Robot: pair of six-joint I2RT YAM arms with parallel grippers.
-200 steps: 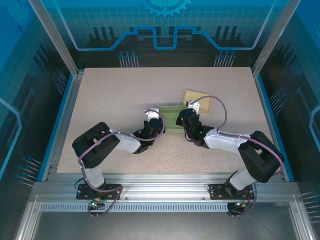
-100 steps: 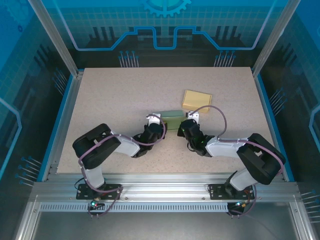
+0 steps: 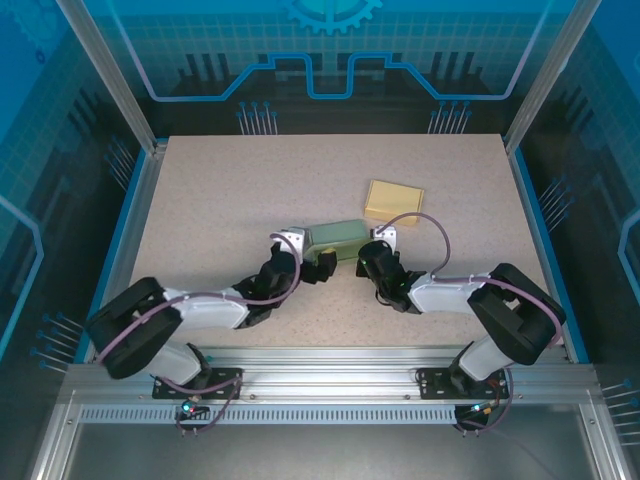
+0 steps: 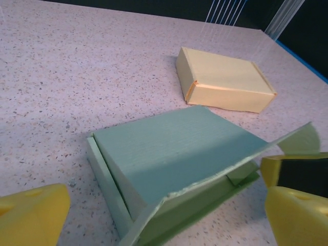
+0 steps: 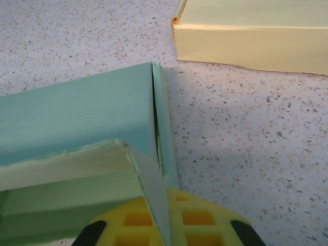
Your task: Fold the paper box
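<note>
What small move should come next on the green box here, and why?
Probably open the right gripper to let go of the raised flap, as the left already has. The green box has its lid tilted up, not closed, while the shut right gripper appears to pinch the flap's corner.

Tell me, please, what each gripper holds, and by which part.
The right gripper pinches the green box by its flap's end; the left gripper, open, holds nothing.

My fingers [image 4: 31,215] are smooth yellow plastic; the green box [image 4: 169,148] is matt, ribbed paper, the table [image 4: 77,66] speckled and grainy.
</note>
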